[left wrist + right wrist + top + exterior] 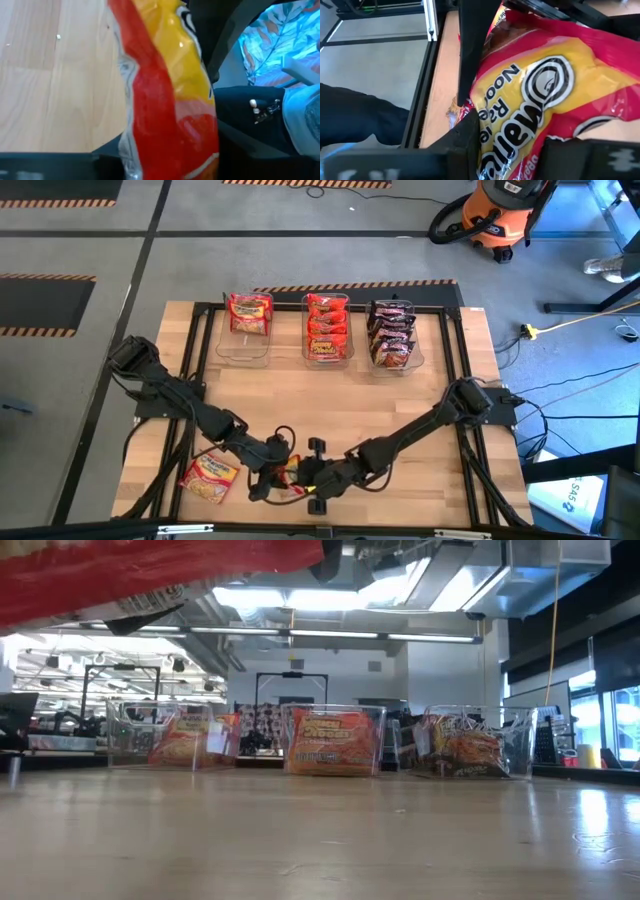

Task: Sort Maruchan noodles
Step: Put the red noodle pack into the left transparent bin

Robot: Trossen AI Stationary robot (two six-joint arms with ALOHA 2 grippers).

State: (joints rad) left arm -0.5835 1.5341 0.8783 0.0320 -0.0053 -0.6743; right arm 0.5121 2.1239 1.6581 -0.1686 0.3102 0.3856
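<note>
1. The left claw and the right claw meet at about 6 o'clock on the tabletop, close to its near edge
2. Between them is a red and yellow packet; the left wrist view shows this packet close up, hanging on edge above the wood, and the right wrist view shows it pressed against dark fingers
3. The right claw is closed on the packet; the left claw is right against it too, but how far its fingers are spread I cannot tell
4. A red and yellow packet lies flat at about 7 o'clock, just beside the left arm
5. 3 clear bins stand in a row at 12 o'clock: the left bin holds red and yellow packets, the middle bin holds red-orange packets, and the right bin holds dark packets
6. In the low view the 3 bins stand upright in a row across the tabletop, and the held packet fills the upper corner
</note>
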